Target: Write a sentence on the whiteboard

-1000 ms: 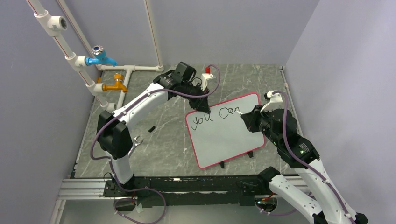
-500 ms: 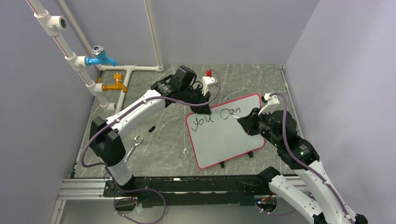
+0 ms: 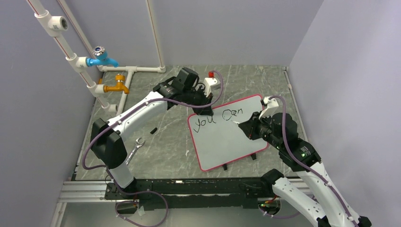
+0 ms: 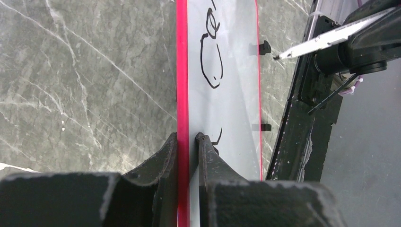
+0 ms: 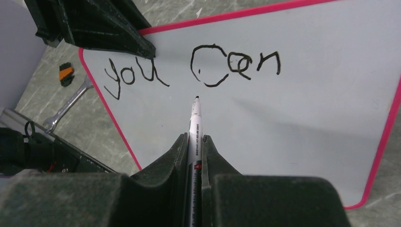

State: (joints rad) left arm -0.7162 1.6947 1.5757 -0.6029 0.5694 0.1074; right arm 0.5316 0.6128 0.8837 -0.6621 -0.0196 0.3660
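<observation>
My right claw (image 5: 193,138) clamps the marker (image 5: 195,116), tip pointing at the whiteboard (image 5: 293,118) on the table (image 3: 165,142).
That wrist reads "you Can" — my left wrist shows my left claw (image 4: 187,138) pinching the board's red rim.

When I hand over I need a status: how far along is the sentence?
Done: "you Can" is on the whiteboard. In hand: the left gripper clamps its red rim, the right gripper holds the marker, tip under the words. Left: seemingly the rest of the sentence.
</observation>
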